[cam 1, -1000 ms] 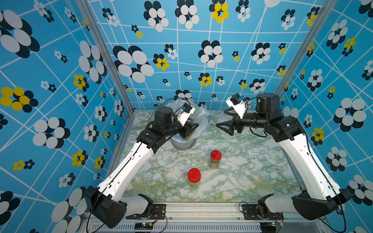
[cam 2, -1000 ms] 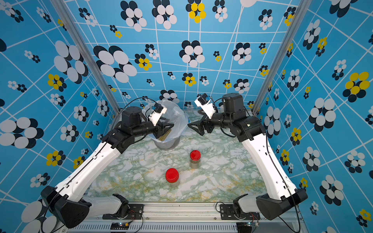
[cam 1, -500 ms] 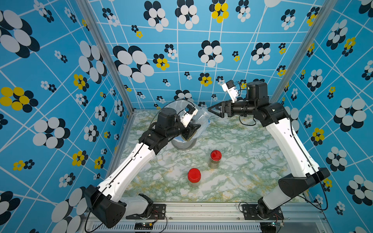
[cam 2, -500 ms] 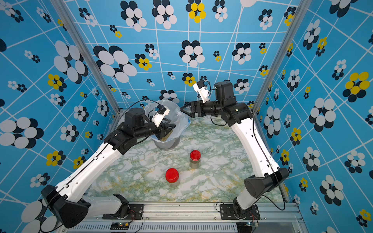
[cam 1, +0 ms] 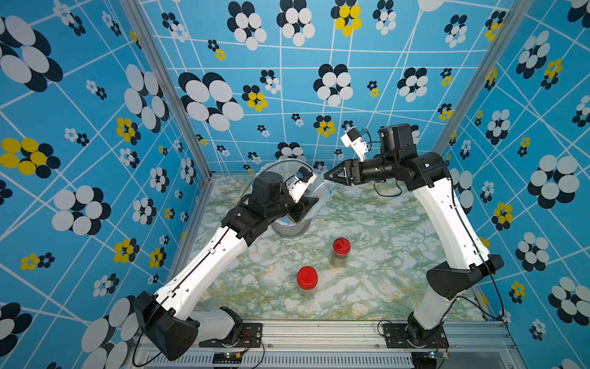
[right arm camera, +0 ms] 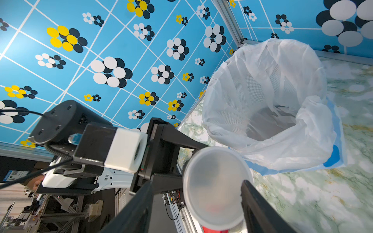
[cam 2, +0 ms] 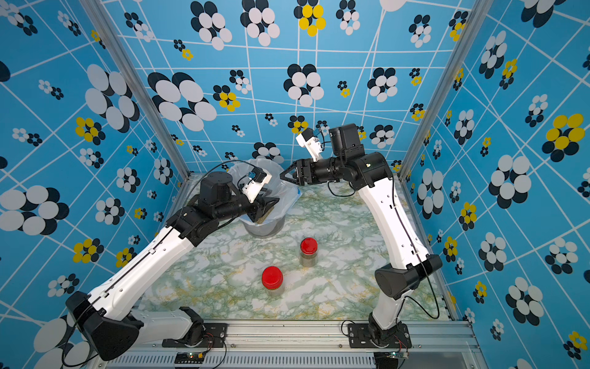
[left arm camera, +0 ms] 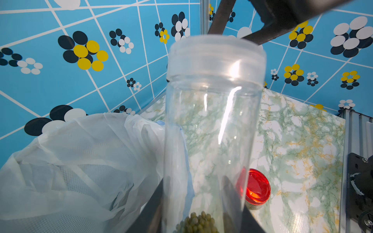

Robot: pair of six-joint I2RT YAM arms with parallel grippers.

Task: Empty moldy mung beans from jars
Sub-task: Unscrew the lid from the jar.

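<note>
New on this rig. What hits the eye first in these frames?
The left gripper holds a tall clear jar with a few green beans at its base, by the white-bagged bin at the back of the table. The right gripper has its fingers either side of the lid; a firm grip is not clear. Two red-lidded jars stand apart mid-table, inside loud blue flowered walls.
</note>
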